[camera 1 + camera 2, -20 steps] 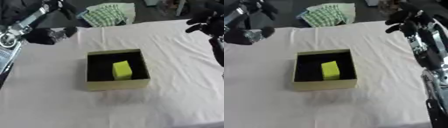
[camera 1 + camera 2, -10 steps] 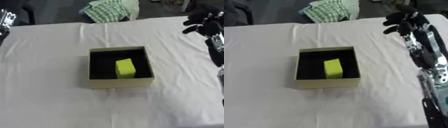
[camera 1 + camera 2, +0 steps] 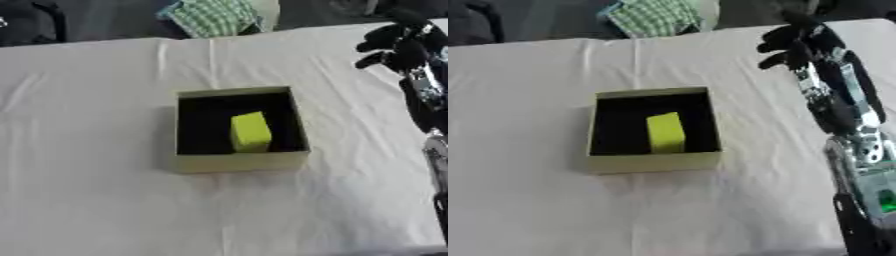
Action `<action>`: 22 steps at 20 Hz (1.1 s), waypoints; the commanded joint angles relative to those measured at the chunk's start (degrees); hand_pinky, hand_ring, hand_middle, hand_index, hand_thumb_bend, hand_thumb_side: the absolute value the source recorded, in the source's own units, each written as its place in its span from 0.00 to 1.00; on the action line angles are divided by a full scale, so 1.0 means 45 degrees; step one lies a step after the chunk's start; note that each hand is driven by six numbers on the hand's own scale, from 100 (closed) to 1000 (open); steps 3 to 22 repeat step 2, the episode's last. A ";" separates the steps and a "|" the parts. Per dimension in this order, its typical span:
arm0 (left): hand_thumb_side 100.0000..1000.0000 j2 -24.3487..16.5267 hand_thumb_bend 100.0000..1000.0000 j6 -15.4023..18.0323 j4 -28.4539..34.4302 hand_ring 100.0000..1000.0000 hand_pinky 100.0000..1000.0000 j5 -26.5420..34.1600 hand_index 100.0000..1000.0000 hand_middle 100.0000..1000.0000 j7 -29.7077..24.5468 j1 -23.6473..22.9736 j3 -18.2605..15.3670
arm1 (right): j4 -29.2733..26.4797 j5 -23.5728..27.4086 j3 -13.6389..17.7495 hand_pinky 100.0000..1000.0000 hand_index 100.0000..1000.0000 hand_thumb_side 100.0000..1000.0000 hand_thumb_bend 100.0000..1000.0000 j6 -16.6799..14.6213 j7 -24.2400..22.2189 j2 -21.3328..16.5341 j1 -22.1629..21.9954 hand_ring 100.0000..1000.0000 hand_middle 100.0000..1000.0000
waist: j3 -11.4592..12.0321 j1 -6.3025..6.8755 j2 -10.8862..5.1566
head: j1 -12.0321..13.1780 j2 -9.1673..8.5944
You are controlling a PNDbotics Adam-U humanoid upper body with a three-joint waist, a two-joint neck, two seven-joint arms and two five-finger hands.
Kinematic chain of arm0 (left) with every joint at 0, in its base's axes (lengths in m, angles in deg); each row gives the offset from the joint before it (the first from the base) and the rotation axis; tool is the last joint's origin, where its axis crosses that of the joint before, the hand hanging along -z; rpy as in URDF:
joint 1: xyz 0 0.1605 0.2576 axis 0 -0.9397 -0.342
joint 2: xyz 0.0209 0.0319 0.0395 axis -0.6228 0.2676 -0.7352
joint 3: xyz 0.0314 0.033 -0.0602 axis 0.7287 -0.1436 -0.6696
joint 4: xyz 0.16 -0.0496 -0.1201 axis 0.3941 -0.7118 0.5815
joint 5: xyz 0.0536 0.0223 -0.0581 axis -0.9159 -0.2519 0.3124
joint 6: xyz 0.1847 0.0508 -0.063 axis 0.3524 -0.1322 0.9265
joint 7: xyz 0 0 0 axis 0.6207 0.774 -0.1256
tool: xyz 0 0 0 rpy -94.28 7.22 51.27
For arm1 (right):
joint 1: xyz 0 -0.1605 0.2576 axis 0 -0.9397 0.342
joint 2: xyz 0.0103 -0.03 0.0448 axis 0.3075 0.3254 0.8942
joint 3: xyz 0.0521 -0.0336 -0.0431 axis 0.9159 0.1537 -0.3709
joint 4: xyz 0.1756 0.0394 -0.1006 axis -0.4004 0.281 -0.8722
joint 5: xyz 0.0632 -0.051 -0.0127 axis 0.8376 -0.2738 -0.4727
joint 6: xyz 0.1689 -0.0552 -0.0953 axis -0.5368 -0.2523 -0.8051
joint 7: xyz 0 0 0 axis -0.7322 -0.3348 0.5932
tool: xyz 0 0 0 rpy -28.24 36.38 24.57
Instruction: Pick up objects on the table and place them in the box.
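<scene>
An olive-green open box point(image 3: 238, 163) with a black inside stands in the middle of the white-covered table. A yellow-green block point(image 3: 250, 131) lies in it, towards the right. My right hand point(image 3: 791, 42) hovers over the far right of the table, well apart from the box, its dark fingers relaxed and pointing left with nothing in them. Its silver and black forearm point(image 3: 839, 100) runs down the right side of the view. My left hand just shows at the upper left edge of the left eye view.
A green checked cloth point(image 3: 213, 16) lies bunched at the table's far edge, above the box. A dark shape point(image 3: 35, 20) sits beyond the far left corner. The white tablecloth point(image 3: 87, 190) spreads around the box.
My left arm and hand have gone almost out of view at the upper left. The right hand stays at the far right. The whole picture has shifted, so the camera moved.
</scene>
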 commanded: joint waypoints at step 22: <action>0.68 -0.0028 0.28 -0.0076 0.0209 0.57 0.85 0.0050 0.74 0.64 0.0096 0.0049 -0.0226 | -0.0105 -0.0116 0.0000 0.56 0.89 0.62 0.00 0.0060 0.0008 -0.0075 0.0119 0.68 0.65 | -0.0011 -0.0010 -0.0115 | -0.0069 0.0093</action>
